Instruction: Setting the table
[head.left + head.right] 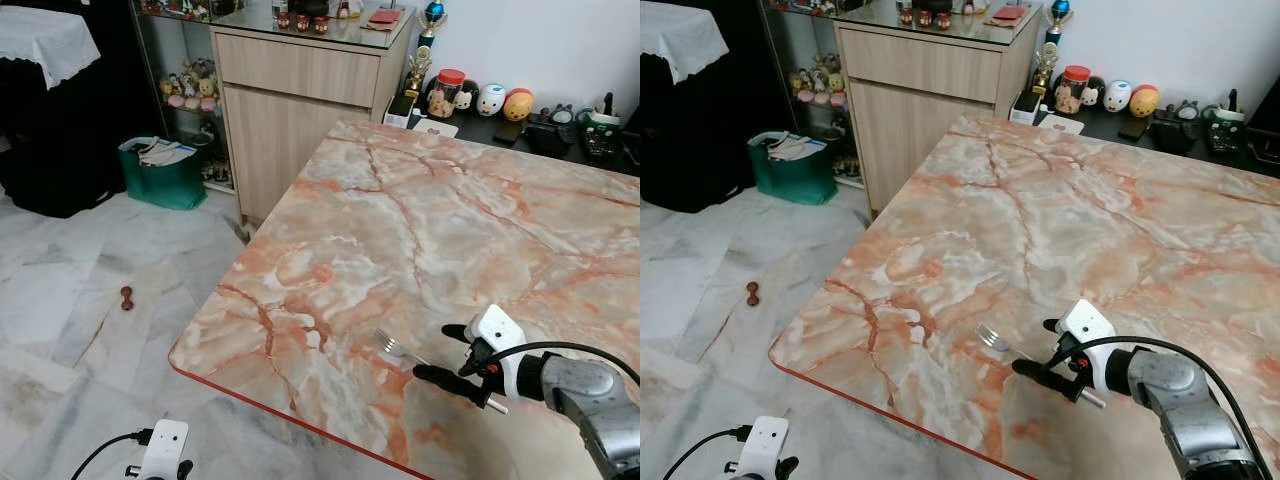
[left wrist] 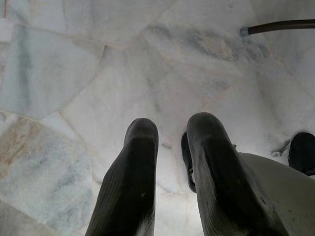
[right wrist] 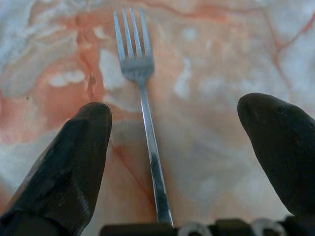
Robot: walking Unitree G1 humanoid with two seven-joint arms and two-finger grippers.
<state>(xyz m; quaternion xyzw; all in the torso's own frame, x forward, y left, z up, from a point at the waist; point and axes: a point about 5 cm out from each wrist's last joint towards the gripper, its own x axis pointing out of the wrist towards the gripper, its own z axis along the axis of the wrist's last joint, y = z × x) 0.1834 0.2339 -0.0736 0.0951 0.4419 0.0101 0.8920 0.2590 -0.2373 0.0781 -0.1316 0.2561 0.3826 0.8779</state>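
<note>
Silver metal fork (image 3: 140, 105) is seen lying flat on the pink-veined marble table (image 1: 470, 200), near its front edge, tines pointed toward the front left corner. The right gripper (image 1: 452, 352) is spread wide over the handle, black fingers (image 3: 69, 162) either side, not touching. The left gripper (image 2: 170, 162) hangs nearly closed over the pale floor (image 1: 80, 300).

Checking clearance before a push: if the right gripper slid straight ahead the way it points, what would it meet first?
Probably nothing new: the right gripper, fingers open, already straddles the fork lying on the marble table. Beyond the tines the tabletop looks free.
</note>
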